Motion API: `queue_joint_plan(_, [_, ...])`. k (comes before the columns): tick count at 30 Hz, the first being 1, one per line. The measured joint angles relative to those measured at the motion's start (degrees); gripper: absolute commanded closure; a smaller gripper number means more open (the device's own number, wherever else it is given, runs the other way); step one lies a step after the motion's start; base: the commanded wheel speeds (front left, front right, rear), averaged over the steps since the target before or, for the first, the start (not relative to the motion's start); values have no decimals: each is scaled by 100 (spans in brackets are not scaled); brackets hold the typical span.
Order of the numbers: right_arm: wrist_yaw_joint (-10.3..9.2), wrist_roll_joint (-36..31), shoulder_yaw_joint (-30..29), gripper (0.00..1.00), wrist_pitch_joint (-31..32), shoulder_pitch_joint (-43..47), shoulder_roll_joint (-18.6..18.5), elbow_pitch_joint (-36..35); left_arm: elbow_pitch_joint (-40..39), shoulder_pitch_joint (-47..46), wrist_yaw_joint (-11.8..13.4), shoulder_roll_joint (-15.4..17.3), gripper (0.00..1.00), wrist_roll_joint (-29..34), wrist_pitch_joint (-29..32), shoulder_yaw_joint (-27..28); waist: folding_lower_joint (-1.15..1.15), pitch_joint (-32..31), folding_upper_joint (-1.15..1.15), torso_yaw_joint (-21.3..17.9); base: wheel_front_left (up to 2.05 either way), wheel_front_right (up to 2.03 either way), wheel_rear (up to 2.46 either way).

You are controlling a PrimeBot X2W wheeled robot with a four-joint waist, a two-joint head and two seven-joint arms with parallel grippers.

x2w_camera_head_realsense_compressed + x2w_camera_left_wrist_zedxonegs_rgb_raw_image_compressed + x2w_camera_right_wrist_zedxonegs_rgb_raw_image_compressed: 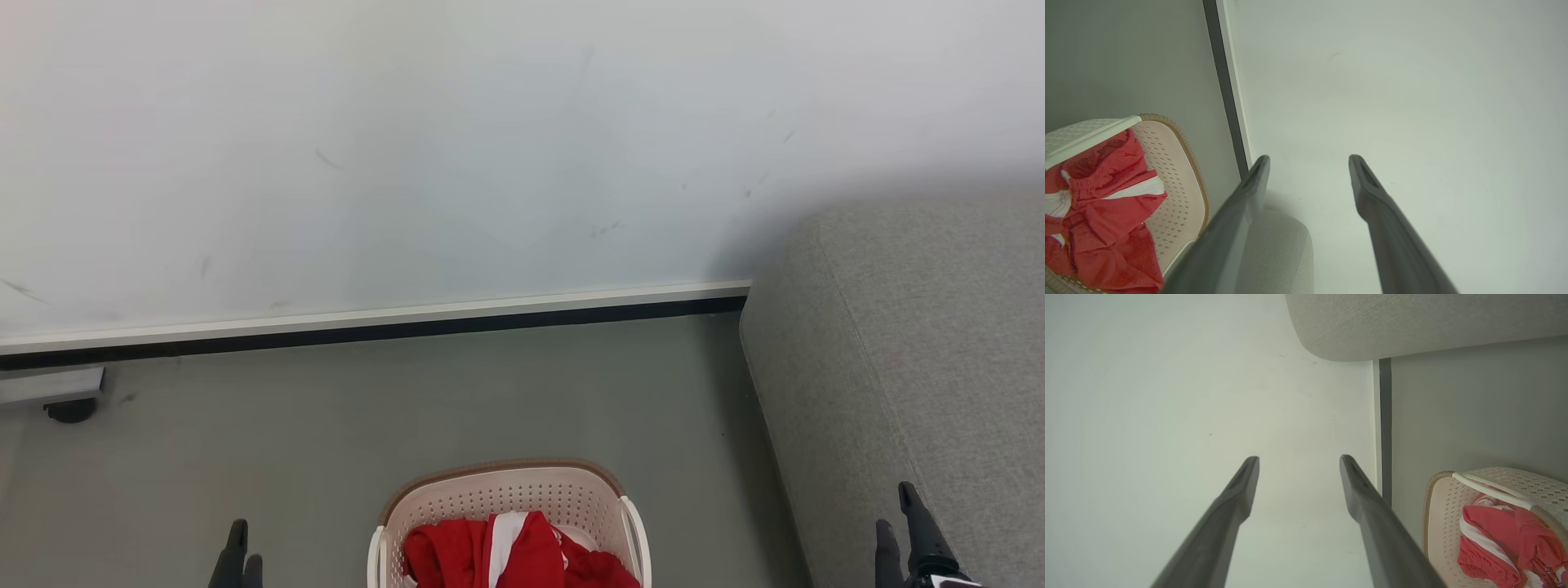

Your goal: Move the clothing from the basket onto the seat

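Clothing [457, 555], perhaps several pieces, lies in the basket [506, 494] while left hand [1308, 161] and right hand [1298, 461] hang spread.

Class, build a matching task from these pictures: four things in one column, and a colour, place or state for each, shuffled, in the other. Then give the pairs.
Column A
1 clothing
2 basket
3 seat
4 left gripper

Column B
a grey, to the basket's right
b open, holding nothing
c red and white, inside the basket
d cream with a brown rim, on the floor

Pairs: 1-c, 2-d, 3-a, 4-b
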Motion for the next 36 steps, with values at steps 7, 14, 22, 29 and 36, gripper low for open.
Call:
queue_joint_plan(7, [0,-316,193,0,-181,0,0,4,-93,105,26,2,0,305,-191,-7,0,-44,0,-3,0,0,0])
queue_joint_plan(14, [0,-877,342,0,-355,-3,-1,41,-269,213,70,3,0,884,-374,-15,0,-86,0,1,0,0,0])
queue_joint_plan(22, [0,-1770,530,0,-556,-8,-3,94,-502,297,76,5,0,1838,-577,-163,0,-133,0,7,0,0,0])
queue_joint_plan(29, [0,-2453,728,0,-695,-22,-5,142,-509,320,74,7,0,2606,-730,-266,0,-175,0,8,0,0,0])
queue_joint_plan(36, [0,-3091,893,0,-827,-68,-7,187,-515,320,36,10,0,3356,-860,-343,0,-217,0,2,0,0,0])
